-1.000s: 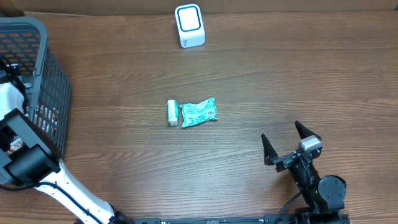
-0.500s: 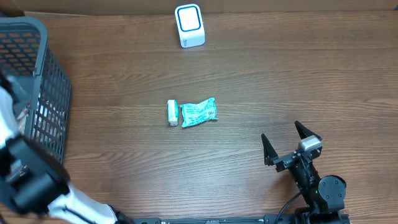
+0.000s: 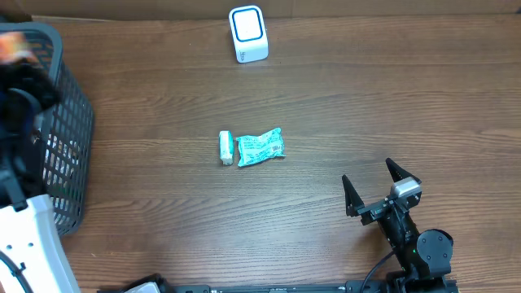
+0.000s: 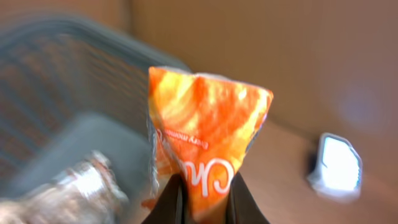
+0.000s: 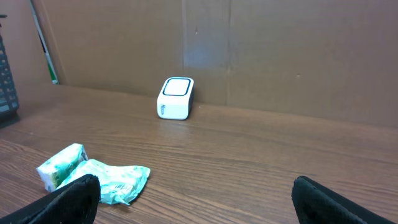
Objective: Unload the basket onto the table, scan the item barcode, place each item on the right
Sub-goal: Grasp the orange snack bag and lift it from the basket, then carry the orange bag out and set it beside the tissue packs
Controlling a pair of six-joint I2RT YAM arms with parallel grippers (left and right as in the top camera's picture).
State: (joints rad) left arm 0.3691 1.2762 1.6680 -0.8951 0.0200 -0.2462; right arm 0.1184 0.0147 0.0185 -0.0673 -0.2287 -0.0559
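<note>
Evidently we are mid-carry: item gripped, not yet scanned.
Our left gripper [image 4: 202, 200] pinches the bottom of the orange packet [image 4: 208, 134], held upright over the basket [image 3: 72, 106]; the scanner [image 3: 248, 32] stands well apart, so next we should carry the packet across to face it. Our right gripper [image 3: 366, 171] rests spread and empty.

Soft even light; motion-blurred orange packet [image 4: 208, 130] and basket [image 4: 68, 74].
</note>
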